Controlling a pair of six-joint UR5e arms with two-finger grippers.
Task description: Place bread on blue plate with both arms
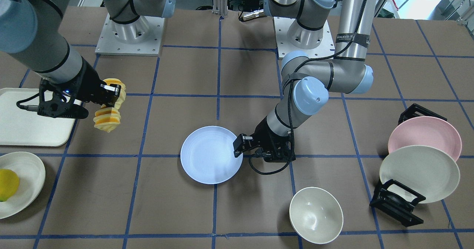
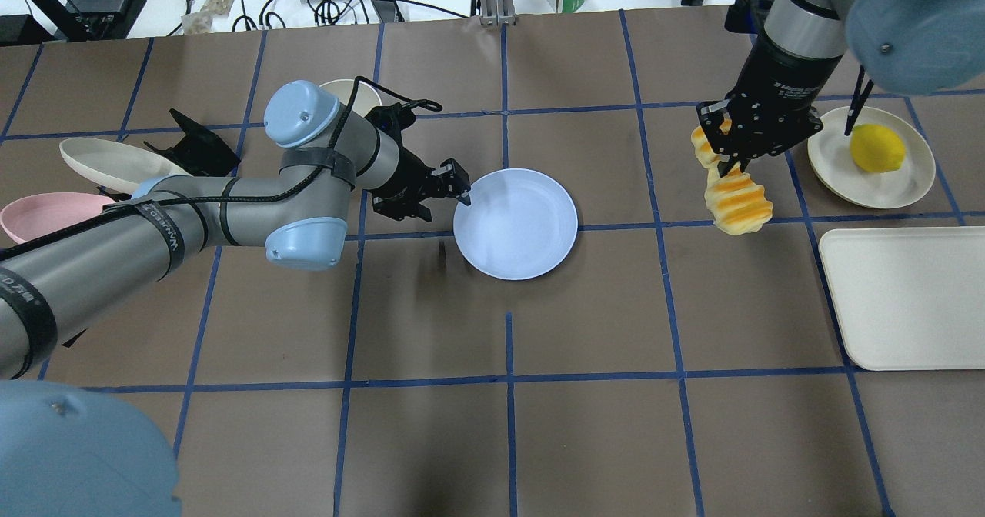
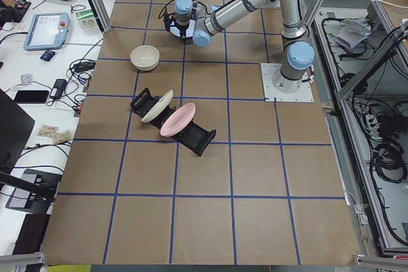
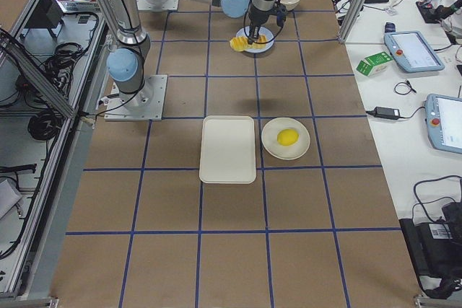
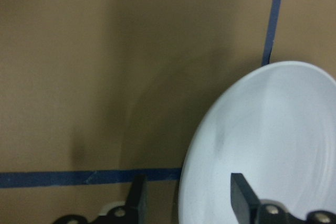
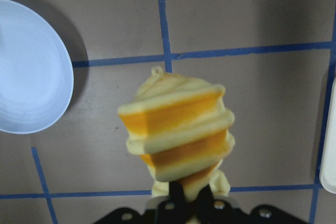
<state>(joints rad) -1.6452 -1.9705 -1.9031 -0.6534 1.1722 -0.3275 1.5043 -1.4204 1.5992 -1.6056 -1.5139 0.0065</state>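
One camera faces the robot [image 1: 131, 26] from across the table [image 1: 185, 75], looking steeply down. Another looks forward and down from behind its shoulders. Two more sit high and far off at the table's left and right ends, looking along it. Each wrist camera looks down from close range. Both central views and both wrist views share the blue plate [image 1: 211, 154]; the right wrist view sits nearest the bread [image 6: 176, 129].
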